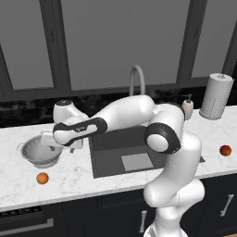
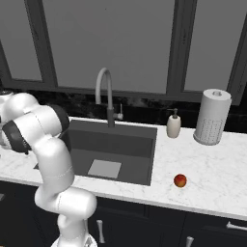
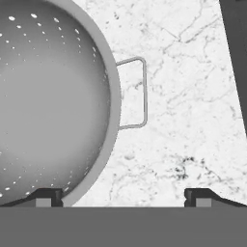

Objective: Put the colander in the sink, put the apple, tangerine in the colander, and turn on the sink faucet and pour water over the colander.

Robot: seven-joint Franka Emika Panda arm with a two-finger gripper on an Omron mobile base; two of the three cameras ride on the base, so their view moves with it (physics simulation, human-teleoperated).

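1. My end effector (image 3: 123, 195) hung spread over the colander (image 1: 41, 151) rim (nothing gripped), colander on the counter (image 1: 74, 178) at the sink's (image 1: 134, 155) nine o'clock.
2. Nothing done: tangerine (image 1: 42, 177), apple (image 1: 225, 150) lay on the counter, faucet (image 1: 136, 78) dry.

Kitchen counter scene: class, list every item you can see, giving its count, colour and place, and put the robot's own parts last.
colander: one, silver-grey, on the counter left of the sink, empty
tangerine: one, orange, on the counter in front of the colander
apple: one, red, on the counter right of the sink
sink: one, dark grey, set in the counter
sink faucet: one, grey, behind the sink
soap dispenser: one, cream, right of the faucet
paper-towel cylinder: one, white, far right
gripper: one, open, above the colander's rim
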